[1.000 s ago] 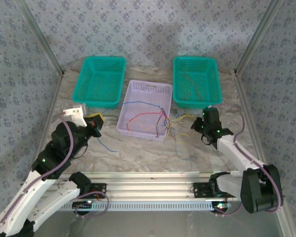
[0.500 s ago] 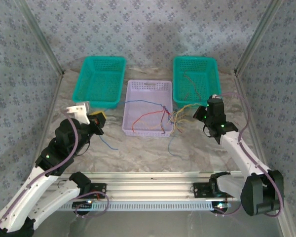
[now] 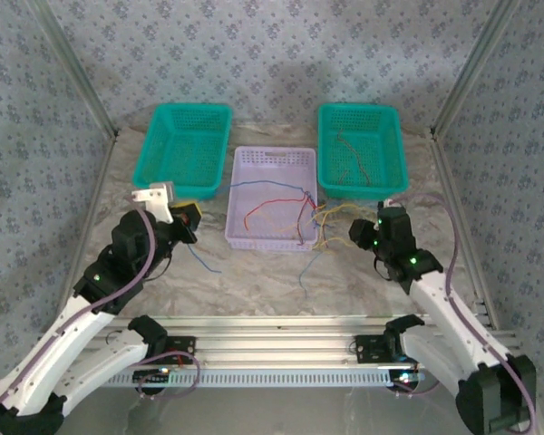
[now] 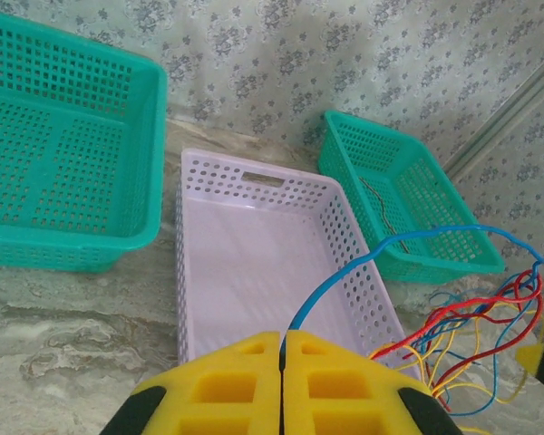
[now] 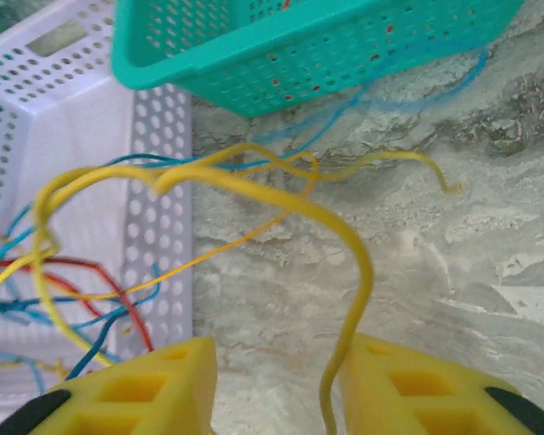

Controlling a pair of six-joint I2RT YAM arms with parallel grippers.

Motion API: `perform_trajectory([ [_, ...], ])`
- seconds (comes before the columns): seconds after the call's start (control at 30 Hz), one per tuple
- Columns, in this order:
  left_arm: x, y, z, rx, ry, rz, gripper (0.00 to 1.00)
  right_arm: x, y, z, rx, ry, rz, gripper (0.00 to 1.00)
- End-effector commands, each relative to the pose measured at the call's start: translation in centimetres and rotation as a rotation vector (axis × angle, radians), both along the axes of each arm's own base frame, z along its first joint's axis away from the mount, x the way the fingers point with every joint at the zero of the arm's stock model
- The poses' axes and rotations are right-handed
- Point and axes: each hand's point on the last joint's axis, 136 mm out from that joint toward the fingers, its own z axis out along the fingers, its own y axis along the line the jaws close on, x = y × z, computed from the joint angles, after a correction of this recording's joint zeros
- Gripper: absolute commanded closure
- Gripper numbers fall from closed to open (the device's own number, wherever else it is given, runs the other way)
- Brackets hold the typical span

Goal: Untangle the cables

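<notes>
The cables form a tangle [image 3: 310, 220] of red, yellow, blue and orange wires at the lavender basket's [image 3: 270, 163] right rim. My left gripper [image 3: 185, 223] sits left of that basket, shut on a blue cable [image 4: 363, 261]. That cable arcs over the basket to the tangle [image 4: 476, 326]. My right gripper [image 3: 359, 234] stands just right of the tangle. In the right wrist view it [image 5: 276, 372] is open, and a yellow cable [image 5: 355, 263] hangs loose between the fingers, close to the right finger [image 5: 417, 390].
A teal basket [image 3: 183, 172] stands at the back left. Another teal basket [image 3: 326, 149] at the back right holds a few cables [image 3: 352, 156]. A blue wire end [image 3: 204, 263] hangs in the air below my left gripper. Patterned walls close in on both sides.
My right gripper went from shut to open, releasing the yellow cable, and rose a little. The left gripper crept up and right with the blue cable. The lavender basket shifted slightly right.
</notes>
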Motion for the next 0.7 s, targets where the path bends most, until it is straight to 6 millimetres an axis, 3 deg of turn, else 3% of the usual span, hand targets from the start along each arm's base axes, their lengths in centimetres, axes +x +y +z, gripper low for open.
perform_trajectory([
  [0.0,0.1,-0.6,2.6,-0.03,-0.055,-0.029,1.0,-1.8,0.7,0.7,0.0,-0.035,0.036,0.52],
  [0.2,0.5,-1.4,3.2,-0.046,-0.056,-0.054,1.0,-3.4,4.1,1.0,0.008,-0.076,0.134,0.48],
  [0.4,0.6,-1.7,3.1,-0.044,-0.046,-0.062,1.0,-4.7,2.3,2.6,-0.135,-0.151,0.036,0.42],
  [0.67,0.5,-1.8,2.9,-0.049,-0.037,-0.066,1.0,-5.9,4.8,5.9,-0.038,-0.267,0.135,0.36],
])
